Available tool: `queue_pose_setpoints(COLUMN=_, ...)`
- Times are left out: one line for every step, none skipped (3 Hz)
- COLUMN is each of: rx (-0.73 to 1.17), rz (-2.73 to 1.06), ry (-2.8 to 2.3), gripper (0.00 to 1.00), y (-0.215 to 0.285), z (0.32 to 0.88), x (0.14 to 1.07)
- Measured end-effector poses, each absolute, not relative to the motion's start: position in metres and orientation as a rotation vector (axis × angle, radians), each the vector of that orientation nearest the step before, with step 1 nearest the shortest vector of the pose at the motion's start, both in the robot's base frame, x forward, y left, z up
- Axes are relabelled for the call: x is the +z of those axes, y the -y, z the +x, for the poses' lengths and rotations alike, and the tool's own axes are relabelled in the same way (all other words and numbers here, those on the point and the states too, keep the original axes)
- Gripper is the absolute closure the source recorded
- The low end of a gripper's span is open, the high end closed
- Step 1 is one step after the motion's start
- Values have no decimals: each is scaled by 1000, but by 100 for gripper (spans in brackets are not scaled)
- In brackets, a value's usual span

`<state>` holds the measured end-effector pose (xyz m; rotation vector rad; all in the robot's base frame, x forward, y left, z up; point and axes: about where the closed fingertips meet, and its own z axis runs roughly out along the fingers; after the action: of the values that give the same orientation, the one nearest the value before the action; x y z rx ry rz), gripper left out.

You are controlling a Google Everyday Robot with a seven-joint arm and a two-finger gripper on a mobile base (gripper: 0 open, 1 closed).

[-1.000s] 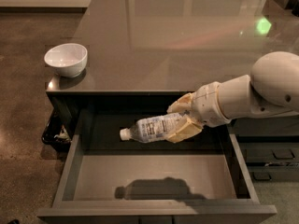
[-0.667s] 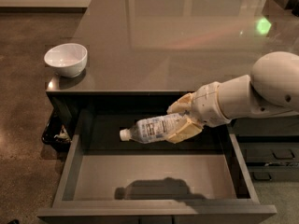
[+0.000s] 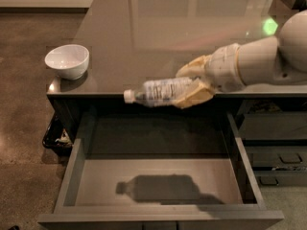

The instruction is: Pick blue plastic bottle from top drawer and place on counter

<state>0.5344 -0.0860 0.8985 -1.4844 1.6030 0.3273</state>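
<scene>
The blue plastic bottle (image 3: 160,91) lies almost level in my gripper (image 3: 192,83), white cap pointing left, clear body with a pale printed label. The gripper's cream fingers (image 3: 194,96) are shut on the bottle's base end. It hangs in the air at the height of the counter's front edge, above the back of the open top drawer (image 3: 158,176). The drawer's grey floor holds only the bottle's shadow. The counter (image 3: 158,32) is a glossy dark top stretching behind the bottle. My white arm comes in from the right.
A white bowl (image 3: 67,60) stands on the counter's front left corner. Smaller dark drawers with handles (image 3: 280,159) are at the right. A dark basket with clutter (image 3: 57,137) sits on the floor left of the drawer. A green light reflects on the counter (image 3: 269,26).
My gripper has lifted the bottle out of the drawer, up to the level of the counter's front edge. Its shadow on the drawer floor has grown clearer.
</scene>
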Motion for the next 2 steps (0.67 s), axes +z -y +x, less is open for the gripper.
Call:
queue_pose_setpoints(rx=195, rz=-1419, ry=-1581, gripper=100, y=103, z=584, x=937)
queue_pose_setpoints(rx=96, rz=-1347, ry=-1644, gripper=100, y=128, z=628, x=940)
